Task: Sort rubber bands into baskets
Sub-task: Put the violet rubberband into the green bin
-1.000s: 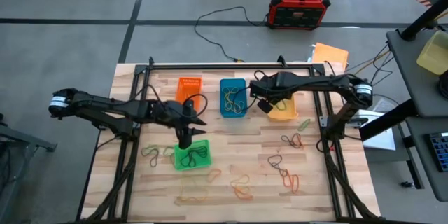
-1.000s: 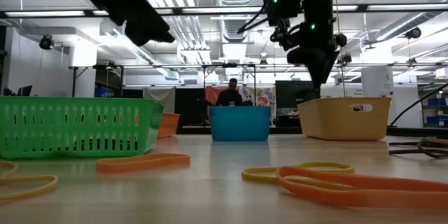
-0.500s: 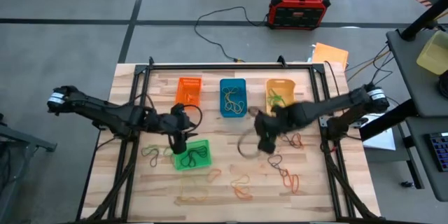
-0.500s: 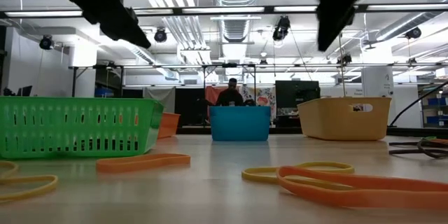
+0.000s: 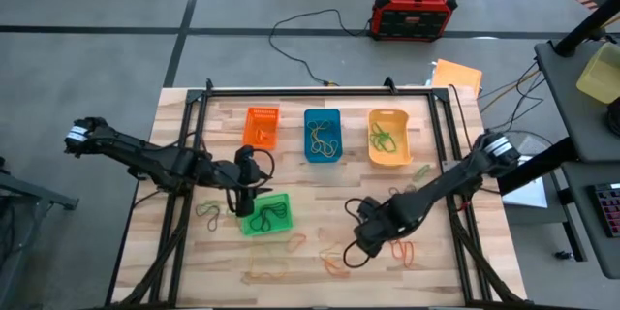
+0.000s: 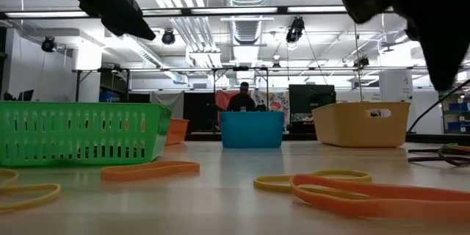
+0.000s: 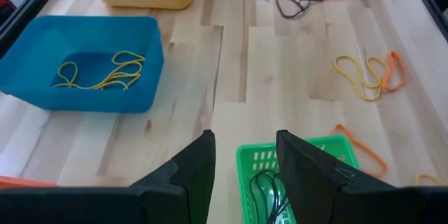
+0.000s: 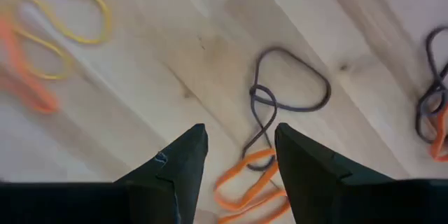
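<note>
Four baskets stand on the wooden table: orange [image 5: 262, 126], blue [image 5: 322, 136] and yellow-orange [image 5: 388, 138] in a far row, and green [image 5: 266, 213] nearer. Each holds rubber bands. My left gripper [image 5: 242, 201] hangs open over the green basket's far left rim [image 7: 294, 155], with nothing between its fingers. My right gripper [image 5: 361, 244] points down, open, above loose bands near the table's front right. A dark brown band [image 8: 287, 94] and an orange band [image 8: 245, 182] lie on the wood beneath it. A yellow band [image 8: 63, 14] lies farther off.
More loose bands lie along the near side [image 5: 334, 257], at the left [image 5: 206, 210] and at the right [image 5: 402, 194]. A black frame [image 5: 320, 92] rims the table. A red-and-black box [image 5: 415, 10] stands on the floor beyond. A person [image 6: 243, 97] shows far behind.
My right gripper has swept from over the yellow-orange basket toward the table's near edge, sinking a little and tipping to point down over the loose bands. My left gripper has drifted slightly toward the table's left edge above the green basket.
</note>
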`<act>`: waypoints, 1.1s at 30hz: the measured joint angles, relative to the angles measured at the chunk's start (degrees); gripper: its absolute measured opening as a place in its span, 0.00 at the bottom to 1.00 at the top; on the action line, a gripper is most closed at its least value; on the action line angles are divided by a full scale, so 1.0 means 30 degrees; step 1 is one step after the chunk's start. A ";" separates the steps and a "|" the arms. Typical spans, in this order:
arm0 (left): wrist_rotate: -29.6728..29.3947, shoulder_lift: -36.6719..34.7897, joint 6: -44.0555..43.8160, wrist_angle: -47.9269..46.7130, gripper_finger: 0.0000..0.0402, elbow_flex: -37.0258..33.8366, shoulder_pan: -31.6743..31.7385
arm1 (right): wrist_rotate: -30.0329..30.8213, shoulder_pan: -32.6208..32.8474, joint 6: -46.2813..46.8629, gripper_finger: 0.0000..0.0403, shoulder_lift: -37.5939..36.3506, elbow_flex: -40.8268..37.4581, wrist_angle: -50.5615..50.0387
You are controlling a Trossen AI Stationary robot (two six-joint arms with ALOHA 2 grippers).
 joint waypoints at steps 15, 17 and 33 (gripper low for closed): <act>0.0007 0.0058 0.0495 0.0306 0.34 -0.0007 0.0000 | -0.0083 0.0028 -0.1551 0.41 0.3142 -0.0104 0.0069; 0.0014 0.0059 0.0690 0.0568 0.34 -0.0007 0.0000 | -0.0083 0.0017 -0.1623 0.40 0.3487 -0.0267 0.0107; 0.0015 0.0073 0.0809 0.1366 0.34 -0.0375 0.0000 | 0.0825 -0.0001 -0.4341 0.03 0.3017 -0.1634 0.2001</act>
